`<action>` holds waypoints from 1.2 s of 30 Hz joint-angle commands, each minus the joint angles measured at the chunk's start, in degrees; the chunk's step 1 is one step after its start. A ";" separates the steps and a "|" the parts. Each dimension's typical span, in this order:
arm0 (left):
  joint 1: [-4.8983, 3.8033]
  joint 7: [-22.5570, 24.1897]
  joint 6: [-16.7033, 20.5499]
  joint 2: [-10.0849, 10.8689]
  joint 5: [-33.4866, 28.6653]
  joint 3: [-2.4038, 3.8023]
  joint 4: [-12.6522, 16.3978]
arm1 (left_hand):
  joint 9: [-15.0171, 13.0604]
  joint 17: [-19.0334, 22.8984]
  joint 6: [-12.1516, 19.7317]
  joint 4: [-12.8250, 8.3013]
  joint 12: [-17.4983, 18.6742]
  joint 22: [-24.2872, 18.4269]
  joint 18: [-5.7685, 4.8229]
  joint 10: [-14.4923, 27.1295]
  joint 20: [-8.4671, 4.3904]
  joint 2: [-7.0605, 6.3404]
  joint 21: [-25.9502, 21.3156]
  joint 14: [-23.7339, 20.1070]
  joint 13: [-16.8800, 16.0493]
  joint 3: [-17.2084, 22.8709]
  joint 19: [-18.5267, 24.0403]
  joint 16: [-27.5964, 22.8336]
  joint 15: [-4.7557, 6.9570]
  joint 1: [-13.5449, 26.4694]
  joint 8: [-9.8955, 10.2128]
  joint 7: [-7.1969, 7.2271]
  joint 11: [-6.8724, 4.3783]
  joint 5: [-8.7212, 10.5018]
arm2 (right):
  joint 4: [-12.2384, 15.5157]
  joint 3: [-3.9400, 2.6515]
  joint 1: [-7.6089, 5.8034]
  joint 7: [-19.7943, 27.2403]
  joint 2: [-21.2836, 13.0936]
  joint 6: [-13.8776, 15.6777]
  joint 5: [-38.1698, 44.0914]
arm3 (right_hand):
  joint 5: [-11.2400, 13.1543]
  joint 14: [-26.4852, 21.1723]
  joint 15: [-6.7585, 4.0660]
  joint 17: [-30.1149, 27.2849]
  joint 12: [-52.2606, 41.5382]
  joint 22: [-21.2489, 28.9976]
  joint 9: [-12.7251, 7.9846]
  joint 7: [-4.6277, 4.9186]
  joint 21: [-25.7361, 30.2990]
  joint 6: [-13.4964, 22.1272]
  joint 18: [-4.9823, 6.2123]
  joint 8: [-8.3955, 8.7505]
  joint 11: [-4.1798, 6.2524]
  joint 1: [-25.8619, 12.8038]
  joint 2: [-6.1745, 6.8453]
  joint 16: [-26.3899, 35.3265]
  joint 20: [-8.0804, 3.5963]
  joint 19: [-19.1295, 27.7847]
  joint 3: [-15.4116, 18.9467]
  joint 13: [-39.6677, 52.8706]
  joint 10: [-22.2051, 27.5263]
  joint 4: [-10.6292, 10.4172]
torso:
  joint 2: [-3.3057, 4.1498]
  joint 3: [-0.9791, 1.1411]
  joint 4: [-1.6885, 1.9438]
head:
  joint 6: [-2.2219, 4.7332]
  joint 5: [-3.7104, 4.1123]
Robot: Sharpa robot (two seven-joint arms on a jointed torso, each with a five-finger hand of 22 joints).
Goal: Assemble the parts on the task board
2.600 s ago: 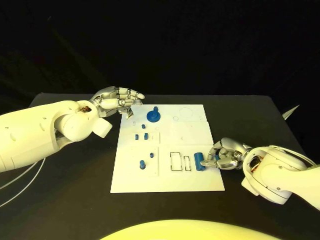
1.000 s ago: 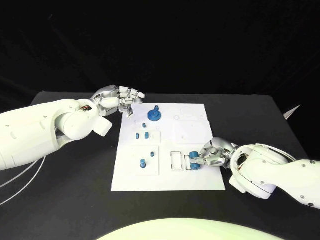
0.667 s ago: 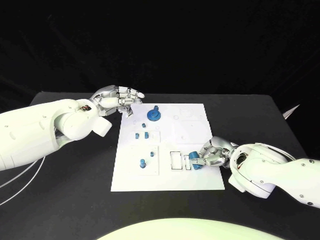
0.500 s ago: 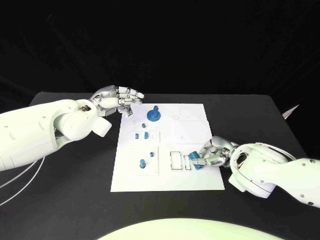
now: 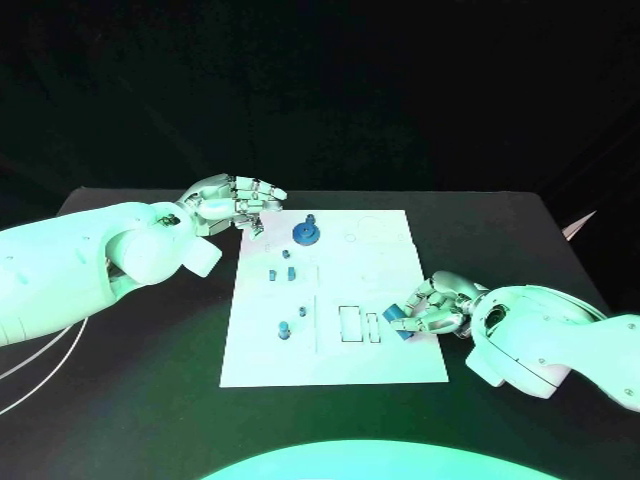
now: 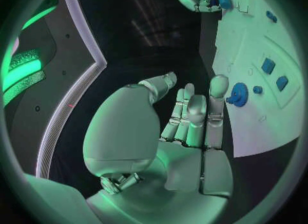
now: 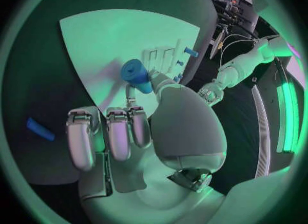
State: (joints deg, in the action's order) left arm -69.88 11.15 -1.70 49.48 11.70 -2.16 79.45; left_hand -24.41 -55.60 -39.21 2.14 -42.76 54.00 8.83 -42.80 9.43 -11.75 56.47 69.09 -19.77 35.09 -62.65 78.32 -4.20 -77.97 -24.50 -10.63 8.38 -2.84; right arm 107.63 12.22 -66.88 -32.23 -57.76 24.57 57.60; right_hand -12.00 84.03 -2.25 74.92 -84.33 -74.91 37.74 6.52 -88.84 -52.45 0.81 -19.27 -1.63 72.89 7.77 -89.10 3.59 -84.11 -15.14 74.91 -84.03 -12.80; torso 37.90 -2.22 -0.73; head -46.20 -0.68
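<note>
Holding a small blue cylinder-shaped plastic part (image 5: 402,322) between thumb and fingers, the right silver many-fingered hand (image 5: 438,305) sits at the near right edge of the flat white task board (image 5: 385,262) on the black counter (image 5: 147,400), just beside two narrow rectangular slots (image 5: 361,323). The left silver hand (image 5: 235,203) hovers at the board's far left corner, fingers held out nearly straight, holding nothing. To seat the part well, it likely needs aligning lengthwise with a slot before pressing down.
</note>
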 commanded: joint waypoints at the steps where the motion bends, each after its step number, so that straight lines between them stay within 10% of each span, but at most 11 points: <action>1: 0.00 0.41 -1.50 -0.07 0.22 0.04 0.15 | 0.07 0.08 0.50 0.04 -0.29 -0.15 0.49 0.39 -0.02 0.40 -0.37 -0.51 0.07 0.26 0.56 0.25 -0.01 -0.32 -0.39 -1.65 -0.03 -0.24 | 1.08 -0.01 -0.36 -0.15 -0.11 0.65 -4.38 | -0.31 5.60 -0.35 13.37 0.01 -14.61 0.11 -0.73 -0.26 -1.21 -0.59 -0.05 0.30 -0.73 0.22 -0.22 -0.24 -5.58 -0.33 10.12 -1.51 -0.21 | 0.01 -0.05 0.03 | 0.01 0.09; 14: 0.00 0.50 -1.69 0.00 0.38 0.04 0.22 | 0.07 0.08 0.50 0.04 -0.29 -0.15 0.49 0.39 -0.02 0.40 -0.37 -0.51 0.07 0.26 0.56 0.25 -0.01 -0.32 -0.39 -1.65 -0.03 -0.24 | 2.62 -0.03 -0.83 0.58 1.24 2.32 -6.23 | -0.20 5.60 -0.50 13.34 -0.03 -14.62 0.23 -0.90 -0.28 -1.82 -0.59 -0.07 0.45 -2.66 0.68 -0.21 -0.38 -5.59 -1.19 10.21 -1.66 -1.33 | 0.09 0.04 0.06 | -0.08 -0.03; 36: 0.00 0.50 -1.84 -0.17 0.39 0.04 0.34 | 0.07 0.08 0.50 0.04 -0.29 -0.15 0.49 0.39 -0.02 0.40 -0.37 -0.51 0.07 0.26 0.56 0.25 -0.01 -0.32 -0.39 -1.65 -0.03 -0.24 | -3.47 -0.03 0.29 0.30 9.97 3.02 -4.72 | 0.25 5.54 -1.28 13.09 0.57 -14.47 1.75 -2.02 0.04 -3.89 -0.52 -2.30 1.39 -5.34 0.67 -0.09 -1.03 -5.49 -2.77 9.84 -1.41 -2.64 | 0.07 0.03 0.00 | -0.38 0.02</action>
State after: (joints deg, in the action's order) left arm -69.87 11.18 -2.53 49.44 12.02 -2.16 79.64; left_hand -24.41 -55.61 -39.21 2.13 -42.76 53.91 8.82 -42.80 9.43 -11.75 56.47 69.09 -19.78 35.09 -62.65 78.32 -4.20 -77.97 -24.50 -10.63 8.39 -2.84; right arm 104.32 12.21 -66.70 -32.15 -47.95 27.48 52.34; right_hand -11.93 84.04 -3.29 74.91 -84.11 -74.95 39.42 6.70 -88.84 -53.76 0.82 -21.45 -0.61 68.22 8.37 -89.10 2.96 -83.91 -17.70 74.94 -84.04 -15.38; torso 38.01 -2.18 -0.68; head -46.57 -0.60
